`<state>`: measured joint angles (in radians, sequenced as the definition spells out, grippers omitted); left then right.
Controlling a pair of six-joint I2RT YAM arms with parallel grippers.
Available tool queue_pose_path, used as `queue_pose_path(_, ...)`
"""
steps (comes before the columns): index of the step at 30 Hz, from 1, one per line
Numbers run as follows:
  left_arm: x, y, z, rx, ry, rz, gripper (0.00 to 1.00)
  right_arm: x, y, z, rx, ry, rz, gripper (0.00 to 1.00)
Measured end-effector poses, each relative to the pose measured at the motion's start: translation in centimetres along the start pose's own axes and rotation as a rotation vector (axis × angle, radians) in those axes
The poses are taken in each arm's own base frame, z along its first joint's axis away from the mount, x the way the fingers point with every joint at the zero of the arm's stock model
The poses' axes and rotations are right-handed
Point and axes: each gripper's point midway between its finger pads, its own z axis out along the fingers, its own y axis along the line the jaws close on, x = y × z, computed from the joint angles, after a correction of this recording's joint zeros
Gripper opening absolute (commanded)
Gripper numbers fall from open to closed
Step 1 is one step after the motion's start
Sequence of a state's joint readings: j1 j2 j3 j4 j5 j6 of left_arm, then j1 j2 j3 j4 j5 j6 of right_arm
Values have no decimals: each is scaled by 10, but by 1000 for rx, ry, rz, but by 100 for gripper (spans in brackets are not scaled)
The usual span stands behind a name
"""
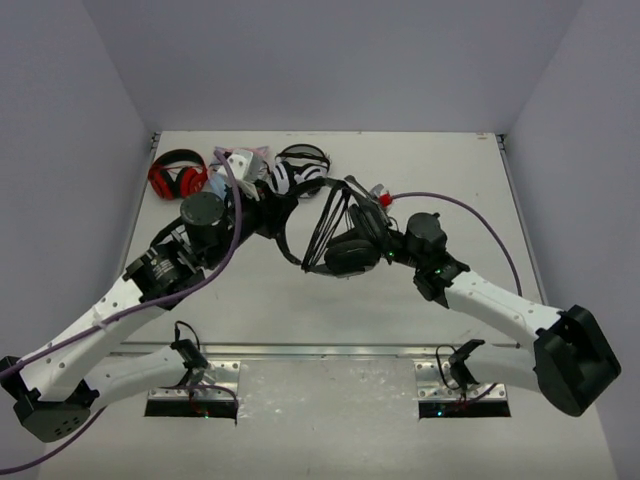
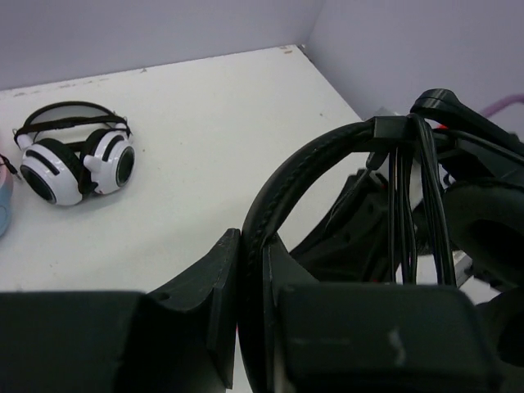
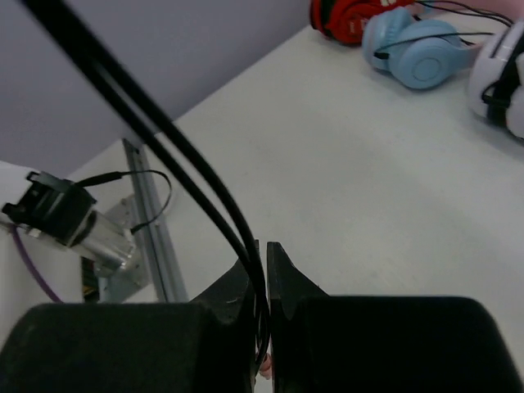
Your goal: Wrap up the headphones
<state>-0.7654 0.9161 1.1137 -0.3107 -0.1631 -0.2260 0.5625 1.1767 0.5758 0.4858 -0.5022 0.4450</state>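
From above, both arms angle inward over the tabletop (image 1: 420,180), with the headphones (image 1: 347,252) slung between them, headband (image 1: 286,243) leftward.

Left wrist: the left hand (image 2: 250,260) is clamped on the headband, which arches up and to the right.

Right wrist: the right hand (image 3: 263,252) is pinched on the cable (image 3: 147,124), which runs up and to the left.

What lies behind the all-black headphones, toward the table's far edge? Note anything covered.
Behind the headphones lie three other pairs: red-and-black headphones, light blue headphones and black-and-white headphones. The left arm and a purple cable partly cover the middle pair from above.
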Motion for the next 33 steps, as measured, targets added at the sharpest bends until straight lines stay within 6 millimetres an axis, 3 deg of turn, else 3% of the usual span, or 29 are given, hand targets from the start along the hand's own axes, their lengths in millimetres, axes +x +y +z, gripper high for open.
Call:
queue_pose_path(2,-5,4,0,-38,-21,-58,0,-2,27,8,-83,-41,19,1)
queue_pose_path(5,-10,12,-2,-95,-51,-126,0,-6,69,18,-204,-94,30,3)
queue_pose_path(8,-14,12,-7,-111,-71,-173,0,-13,88,22,-246,-151,46,8)
queue_pose_path(14,-29,31,-17,-217,-145,-228,0,-8,104,14,-282,-237,72,12)
queue_pose_path(17,-33,36,-22,-245,-170,-243,0,-8,110,8,-301,-269,84,1)
queue_pose_path(22,-38,42,-26,-276,-195,-258,0,-20,119,4,-324,-317,91,3)
queue_pose_path(30,-26,72,-34,-450,-199,-275,0,-19,135,12,-269,-324,96,1)
queue_pose_path(33,-15,84,-35,-519,-202,-287,0,-20,142,23,-187,-314,107,1)
